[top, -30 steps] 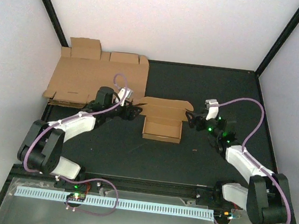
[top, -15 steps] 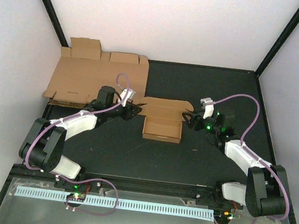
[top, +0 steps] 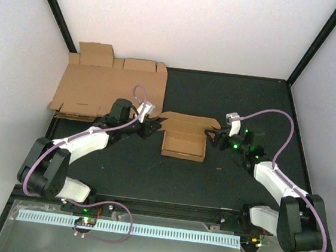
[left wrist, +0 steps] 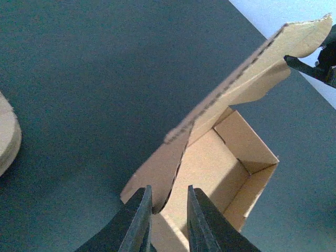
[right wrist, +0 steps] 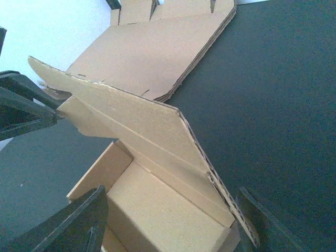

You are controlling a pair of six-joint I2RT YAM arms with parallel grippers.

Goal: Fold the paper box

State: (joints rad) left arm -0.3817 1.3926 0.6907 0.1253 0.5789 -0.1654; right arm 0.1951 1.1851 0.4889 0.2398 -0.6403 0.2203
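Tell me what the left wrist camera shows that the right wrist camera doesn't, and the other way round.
Only the left wrist: the left hand close up, fingers nearly together astride the paper box at its raised flap's corner. Only the right wrist: more than a corner of the flat cardboard sheets behind, and the right hand spread wide astride the box's end. Both: that half-folded box, the black table, and the opposite hand at the flap's far end.

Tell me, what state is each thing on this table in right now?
paper box: half-folded, tray formed, lid flap raised and tilted.
left gripper: narrowed around the lid flap's end; firm grip unclear.
right gripper: open, fingers either side of the box's other end.
flat cardboard sheets: unfolded, stacked flat at the far left.
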